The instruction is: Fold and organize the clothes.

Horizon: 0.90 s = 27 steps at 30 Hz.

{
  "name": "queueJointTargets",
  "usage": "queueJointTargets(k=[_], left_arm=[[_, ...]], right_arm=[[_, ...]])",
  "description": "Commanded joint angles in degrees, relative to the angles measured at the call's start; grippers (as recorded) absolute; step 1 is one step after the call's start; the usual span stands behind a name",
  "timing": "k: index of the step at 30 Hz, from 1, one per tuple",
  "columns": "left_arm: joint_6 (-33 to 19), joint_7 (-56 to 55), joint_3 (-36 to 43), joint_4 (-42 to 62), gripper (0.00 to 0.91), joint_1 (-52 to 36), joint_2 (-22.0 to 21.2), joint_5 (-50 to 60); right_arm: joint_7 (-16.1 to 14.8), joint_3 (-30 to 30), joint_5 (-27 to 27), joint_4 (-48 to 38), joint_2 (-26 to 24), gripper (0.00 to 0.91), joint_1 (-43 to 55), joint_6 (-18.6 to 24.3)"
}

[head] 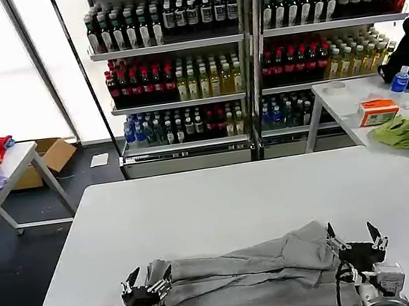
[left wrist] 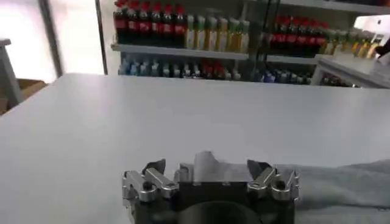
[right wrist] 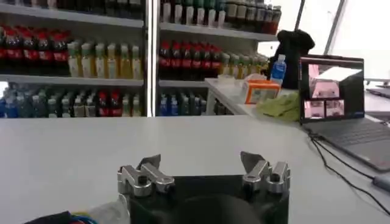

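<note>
Stood midway through a fold, by the look of it: grey shirt already doubled into a long rumpled band along the near edge of the white table, running crosswise between the 2 arms

Left gripper sat at the band's left end, fingers spread, cloth showing between the tips in the left wrist view but not pinched. Right gripper sat at the right end, fingers likewise spread wide and holding nothing, a black cable with coloured wires glimpsed just beside its body in the right wrist view

Called next, probably, for closing both on the band's ends and carrying 1 end over the other

Looked soft and limp, deeply creased lengthwise, edges uneven; likely to sag and slip unless gripped through both layers
</note>
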Motion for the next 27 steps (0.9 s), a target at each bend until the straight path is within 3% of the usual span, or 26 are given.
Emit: queueJointTargets(k=[1, 5, 8, 9, 10, 11, 12, 13, 14, 18, 27], left_arm=[[-0.4, -0.7, -0.5, 0.7, 0.907, 1.6, -2.0, -1.0], [-1.2, -0.4, -0.7, 1.5, 0.907, 2.4, -2.3, -1.0], [-1.6, -0.2, -0.9, 2.4, 0.846, 2.6, -2.6, -1.0], [-1.8, -0.2, -0.9, 2.7, 0.776, 2.6, -2.6, -1.0], [-2.0, -0.1, -0.9, 2.9, 0.584, 2.7, -2.6, -1.0], [-2.1, -0.1, -0.8, 3.2, 0.504, 2.7, -2.7, -0.8], [-2.3, -0.1, -0.8, 3.3, 0.333, 2.8, -2.7, -0.7], [-2.5, 0.1, -0.7, 3.4, 0.242, 2.9, -2.7, -0.5], [-2.5, 0.2, -0.6, 3.4, 0.081, 3.0, -2.8, -0.5], [-3.2, 0.5, -0.5, 4.3, 0.000, 3.1, -2.9, -0.2], [-6.4, 2.3, -0.5, 6.5, 0.000, 3.1, -3.6, 0.7]], right_arm=[[0.0, 0.0, -0.2, 0.3, 0.0, 0.907, 0.4, 0.0], [-0.2, -0.7, -0.4, 0.1, 0.2, 0.907, 0.5, 0.0], [-0.3, -1.0, -0.6, 0.1, 0.2, 0.907, 0.5, 0.0], [-0.4, -1.0, -0.7, 0.0, 0.2, 0.907, 0.5, 0.0], [-0.4, -1.0, -0.7, 0.0, 0.2, 0.907, 0.5, 0.0], [-0.4, -1.0, -0.7, 0.0, 0.2, 0.907, 0.5, 0.0], [-0.4, -0.9, -0.7, 0.0, 0.2, 0.907, 0.5, 0.0], [-0.5, -0.9, -0.7, 0.0, 0.1, 0.907, 0.4, 0.0], [-0.6, -0.8, -0.7, 0.0, 0.0, 0.907, 0.4, -0.1], [-0.7, -0.7, -0.7, -0.1, 0.0, 0.907, 0.4, -0.1], [-1.3, -0.6, -0.7, -0.5, -0.3, 0.907, 0.8, -0.1]])
